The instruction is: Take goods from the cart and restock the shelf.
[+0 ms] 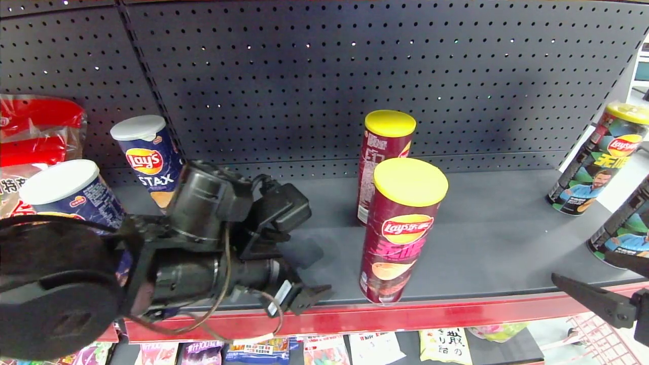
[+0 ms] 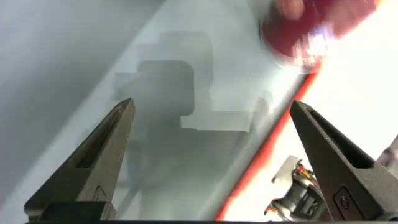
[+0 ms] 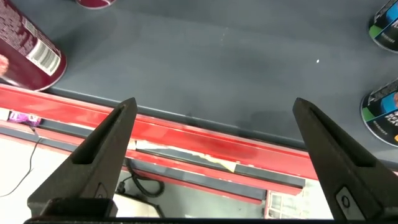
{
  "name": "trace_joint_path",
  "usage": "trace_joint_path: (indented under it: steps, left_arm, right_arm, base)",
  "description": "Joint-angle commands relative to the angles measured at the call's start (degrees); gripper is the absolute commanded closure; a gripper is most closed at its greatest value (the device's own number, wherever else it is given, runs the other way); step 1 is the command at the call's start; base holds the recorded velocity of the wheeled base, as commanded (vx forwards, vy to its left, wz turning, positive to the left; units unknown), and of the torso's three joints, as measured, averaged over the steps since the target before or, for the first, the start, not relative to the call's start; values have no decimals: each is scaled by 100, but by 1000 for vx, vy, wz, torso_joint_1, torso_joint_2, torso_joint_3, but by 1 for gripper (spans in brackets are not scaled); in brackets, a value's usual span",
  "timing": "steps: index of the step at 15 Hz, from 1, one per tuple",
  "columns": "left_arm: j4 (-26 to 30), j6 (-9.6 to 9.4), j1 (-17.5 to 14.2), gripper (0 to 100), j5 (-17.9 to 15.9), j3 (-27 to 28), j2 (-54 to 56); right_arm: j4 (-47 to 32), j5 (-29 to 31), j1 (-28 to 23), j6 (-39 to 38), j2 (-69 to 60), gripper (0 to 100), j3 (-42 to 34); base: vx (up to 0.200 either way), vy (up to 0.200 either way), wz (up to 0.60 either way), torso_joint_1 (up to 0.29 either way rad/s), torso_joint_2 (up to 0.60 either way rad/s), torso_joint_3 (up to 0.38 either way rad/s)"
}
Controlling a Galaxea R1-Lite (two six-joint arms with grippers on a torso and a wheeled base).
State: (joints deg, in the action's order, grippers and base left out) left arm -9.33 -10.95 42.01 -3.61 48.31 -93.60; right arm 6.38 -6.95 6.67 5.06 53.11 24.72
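Note:
Two maroon chip cans with yellow lids stand upright on the grey shelf [image 1: 497, 238]. The front can [image 1: 400, 233] is near the red front edge and the rear can [image 1: 383, 162] is just behind it. My left gripper [image 1: 312, 294] hovers at the shelf's front edge, left of the front can, open and holding nothing. In the left wrist view the left gripper [image 2: 211, 115] is over the bare shelf, with the front can [image 2: 305, 31] off beyond one finger. My right gripper [image 1: 578, 264] is open and empty at the front edge, to the right. In the right wrist view the right gripper [image 3: 214, 106] spans the red edge, the front can [image 3: 28, 50] off to one side.
Two blue cans with white lids [image 1: 147, 157] [image 1: 68, 195] stand at the shelf's left, beside red bagged goods [image 1: 35, 132]. Green-and-black cans [image 1: 603, 157] [image 1: 621, 233] stand at the right end. A pegboard back wall [image 1: 324, 76] closes the shelf. Packets [image 1: 451, 344] fill the shelf below.

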Motion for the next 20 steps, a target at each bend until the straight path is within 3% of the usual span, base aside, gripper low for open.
trace_joint_path:
  steps: [1, 2, 4, 7, 8, 12, 14, 15, 16, 18, 19, 20]
  left_arm:
    - [238, 84, -26, 0, 484, -1025, 1696]
    - [511, 75, -219, 0, 642, -1439, 2452]
    - [1064, 40, -299, 0, 774, -1702, 3278]
    - [1829, 31, -299, 0, 1082, -1834, 4139]
    - [2128, 22, -290, 0, 1178, -1808, 4429]
    - [2304, -57, -299, 0, 1459, -1931, 5168]
    - [2708, -57, -307, 0, 1565, -1966, 5774]
    - [3235, -57, -351, 0, 1811, -1966, 6407]
    - [3499, -48, -492, 0, 1899, -1975, 6837]
    - [3938, -4, -1274, 0, 1899, -1983, 7734]
    - [4061, 84, -1758, 0, 1899, -1983, 8121]
    - [4228, 365, -2241, 0, 1899, -1992, 8481]
  right_arm:
    - [13, 1, 19, 13, 24, 0, -29]
    - [-5, 1, 28, 21, -73, 0, -82]
    - [4, -8, 19, 13, -231, 0, -126]
    - [-5, -26, 98, 30, -521, 0, -319]
    - [-5, -17, 370, 30, -741, 0, -486]
    - [-14, -8, 511, 30, -1233, 0, -1022]
    - [-14, 9, 511, 30, -1462, 0, -1171]
    - [-14, 27, 511, 30, -1769, 0, -1277]
    - [-22, 36, 502, 30, -2007, 0, -1321]
    - [-22, 36, 485, 21, -2596, 0, -1444]
    - [-40, 27, 458, 13, -2930, 0, -1505]
    - [-31, 44, 476, 13, -3264, 0, -1646]
  base:
    - [0, 0, 0, 0, 0, 0]
    - [0, 0, 0, 0, 0, 0]
    - [0, 0, 0, 0, 0, 0]
    - [0, 0, 0, 0, 0, 0]
    - [0, 0, 0, 0, 0, 0]
    - [0, 0, 0, 0, 0, 0]
    - [0, 0, 0, 0, 0, 0]
    - [0, 0, 0, 0, 0, 0]
    - [0, 0, 0, 0, 0, 0]
    - [0, 0, 0, 0, 0, 0]
    - [0, 0, 0, 0, 0, 0]
    - [0, 0, 0, 0, 0, 0]
